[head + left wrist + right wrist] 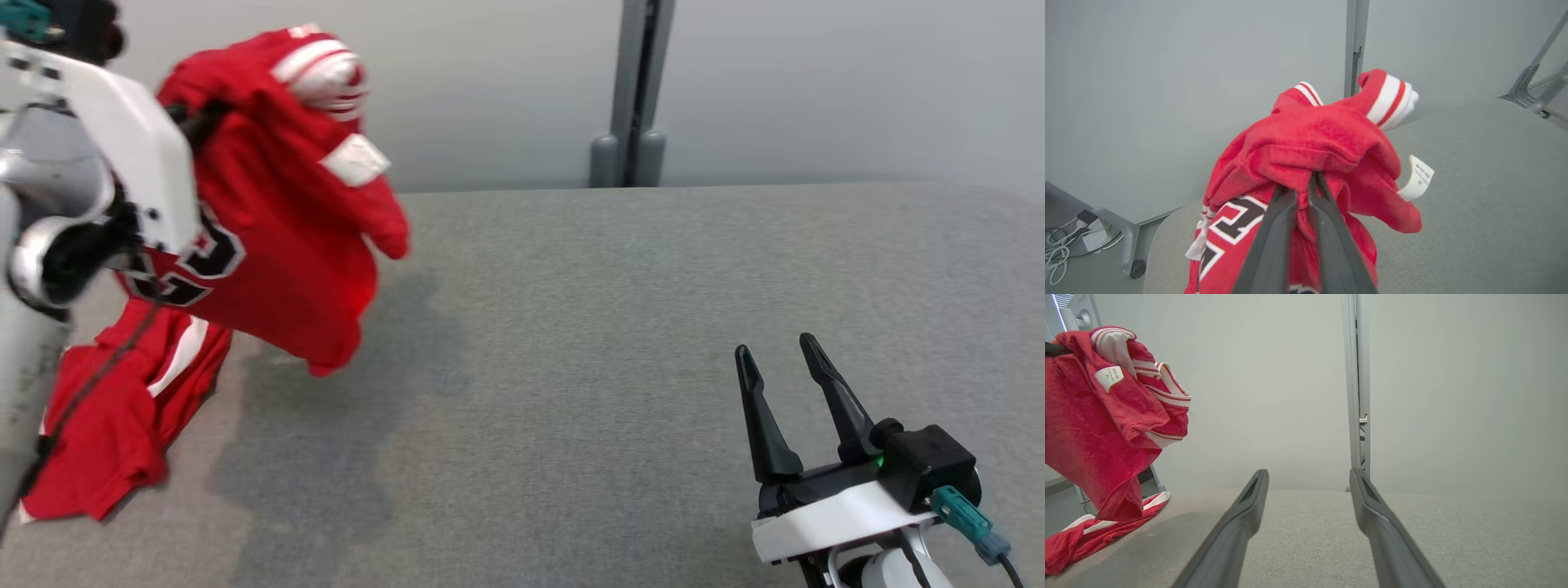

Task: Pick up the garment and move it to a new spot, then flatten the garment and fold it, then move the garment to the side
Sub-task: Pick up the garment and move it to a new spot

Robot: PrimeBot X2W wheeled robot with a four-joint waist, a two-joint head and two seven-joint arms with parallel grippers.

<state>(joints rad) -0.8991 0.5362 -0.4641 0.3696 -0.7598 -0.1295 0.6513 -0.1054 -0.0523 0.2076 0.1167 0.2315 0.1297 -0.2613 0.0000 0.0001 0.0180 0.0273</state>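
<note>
The red jersey (277,245) hangs bunched above the left end of the grey table (620,327), its tail hanging clear of the tabletop. The left gripper (1303,184) is clamped on a thick fold of it. The right gripper (775,349) sits spread wide and empty near the table's right front. The jersey looks soft, light and limp, so a shoulder or hem edge would probably be a better hold for spreading it.

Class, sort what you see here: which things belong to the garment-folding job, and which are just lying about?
Job: red garment, fully lifted; left end effector, shut on it; right end effector, open, empty.
Lying about: cables on the floor; grey metal post behind the table.
</note>
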